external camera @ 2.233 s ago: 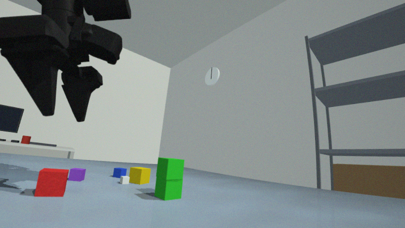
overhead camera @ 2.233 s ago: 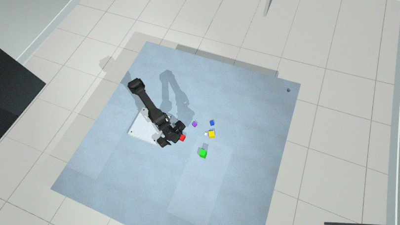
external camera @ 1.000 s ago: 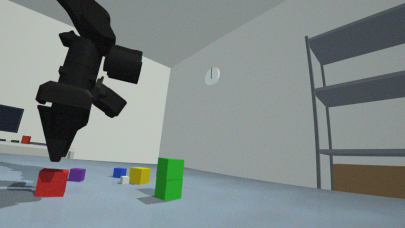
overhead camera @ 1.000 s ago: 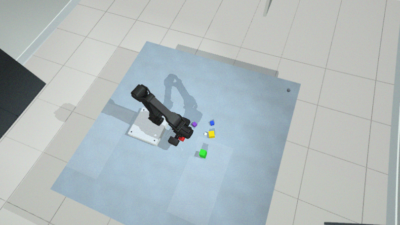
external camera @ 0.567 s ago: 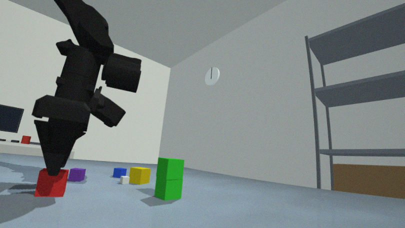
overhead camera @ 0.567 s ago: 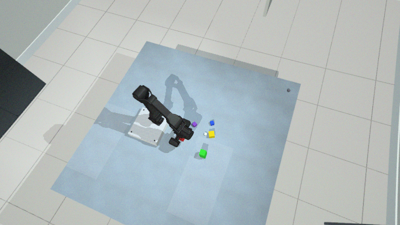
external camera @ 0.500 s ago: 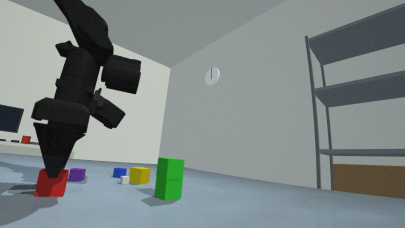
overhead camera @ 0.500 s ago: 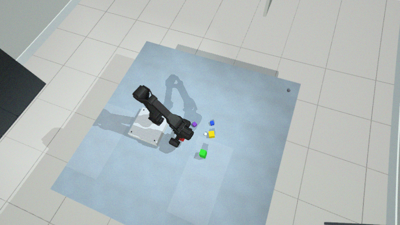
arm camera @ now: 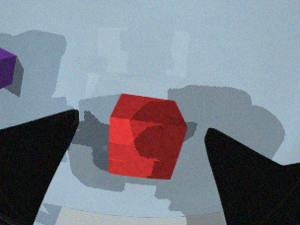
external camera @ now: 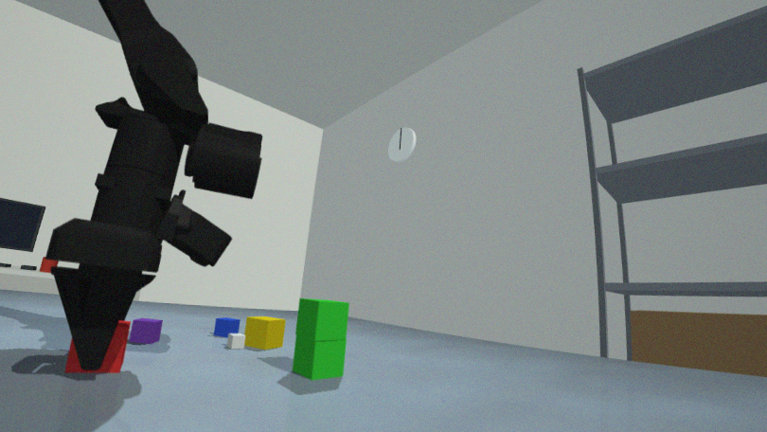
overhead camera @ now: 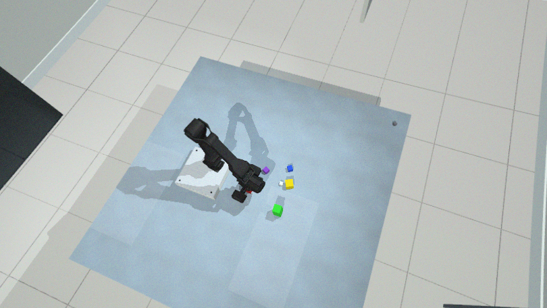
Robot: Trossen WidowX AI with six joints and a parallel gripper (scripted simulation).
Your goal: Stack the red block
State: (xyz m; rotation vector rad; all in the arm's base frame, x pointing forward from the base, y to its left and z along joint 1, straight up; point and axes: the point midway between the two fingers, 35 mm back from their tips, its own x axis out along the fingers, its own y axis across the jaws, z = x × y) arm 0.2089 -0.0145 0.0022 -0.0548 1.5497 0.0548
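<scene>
The red block (overhead camera: 249,192) (external camera: 121,346) (arm camera: 148,143) stands on the blue surface, mostly hidden under the arm in the top view. My gripper (external camera: 91,366) (arm camera: 143,125) is open and points down around it. In the wrist view one finger is on each side of the block with a gap on both sides. In the exterior view the near fingertip is low, level with the block's base, and covers part of it. The green tower (overhead camera: 277,210) (external camera: 320,339), two green blocks high, stands upright, apart from the gripper.
A purple block (overhead camera: 265,170) (external camera: 146,331) (arm camera: 6,70) is close to the gripper. A blue block (overhead camera: 290,168) (external camera: 226,327), a small white block (overhead camera: 281,183) (external camera: 236,341) and a yellow block (overhead camera: 289,184) (external camera: 264,333) stand farther out, beyond the red block in the exterior view.
</scene>
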